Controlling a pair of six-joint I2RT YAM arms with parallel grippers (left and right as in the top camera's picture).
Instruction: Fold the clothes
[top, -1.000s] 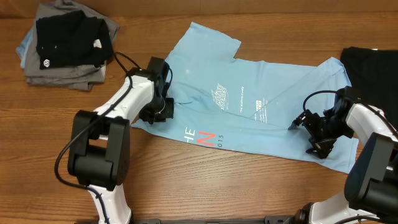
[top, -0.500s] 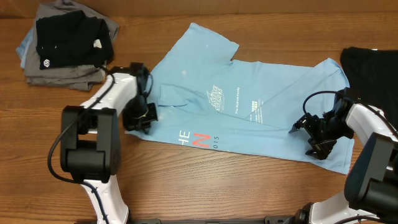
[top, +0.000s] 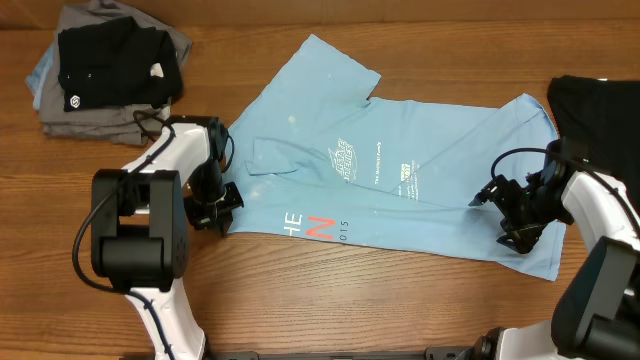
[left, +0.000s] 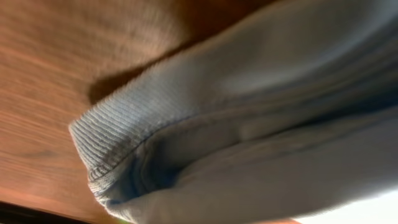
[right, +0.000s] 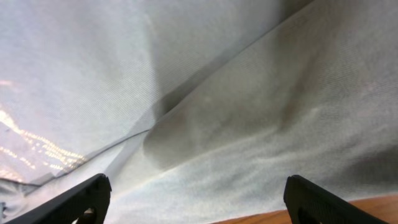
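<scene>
"Overhead view: where's the T-shirt (top: 420, 170)?"

"Spread crookedly across the table (top: 300, 310). Left gripper (top: 213, 205) sits at its left edge, likely to tug it flat; jaws, I can't tell. Right gripper (top: 512, 215) hangs over the right side, jaws wide apart."

"Any lettering (top: 318, 224)?"

"'HE', a red-orange 'N', '015'; centre print's too small. Black shirt (top: 115, 60) on the pile (top: 100, 125) carries a white logo."
</scene>
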